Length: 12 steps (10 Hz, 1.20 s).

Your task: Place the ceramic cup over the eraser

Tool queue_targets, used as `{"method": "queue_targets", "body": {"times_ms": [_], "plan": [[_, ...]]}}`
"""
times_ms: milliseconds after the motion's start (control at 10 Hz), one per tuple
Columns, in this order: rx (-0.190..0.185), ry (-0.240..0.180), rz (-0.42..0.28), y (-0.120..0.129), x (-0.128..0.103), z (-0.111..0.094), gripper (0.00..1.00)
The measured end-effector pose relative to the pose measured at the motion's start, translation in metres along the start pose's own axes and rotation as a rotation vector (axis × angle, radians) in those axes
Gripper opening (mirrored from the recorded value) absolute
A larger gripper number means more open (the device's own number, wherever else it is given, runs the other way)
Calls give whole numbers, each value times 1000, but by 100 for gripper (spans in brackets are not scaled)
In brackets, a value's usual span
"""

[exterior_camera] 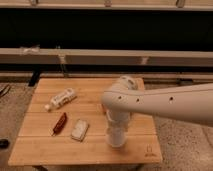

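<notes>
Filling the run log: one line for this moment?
gripper: low over table's front right | ceramic cup: at gripper | eraser: hidden | fingers: not discernible

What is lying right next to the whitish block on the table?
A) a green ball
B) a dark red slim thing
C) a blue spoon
B: the dark red slim thing lies just left of the whitish block; the robot's hand is farther right.

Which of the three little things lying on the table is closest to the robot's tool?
The whitish rectangular block. It lies nearer the tool than the dark red slim object or the white bottle.
</notes>
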Motion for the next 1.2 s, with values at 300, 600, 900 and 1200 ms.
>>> {"method": "queue_targets", "body": {"times_ms": [300,600,900,1200], "plan": [[15,5,8,-1,-3,9,71],[7,5,17,8,-10,17,80],[-12,5,39,15,-18,25,80],[-7,-5,71,10,-26,27,80]]}}
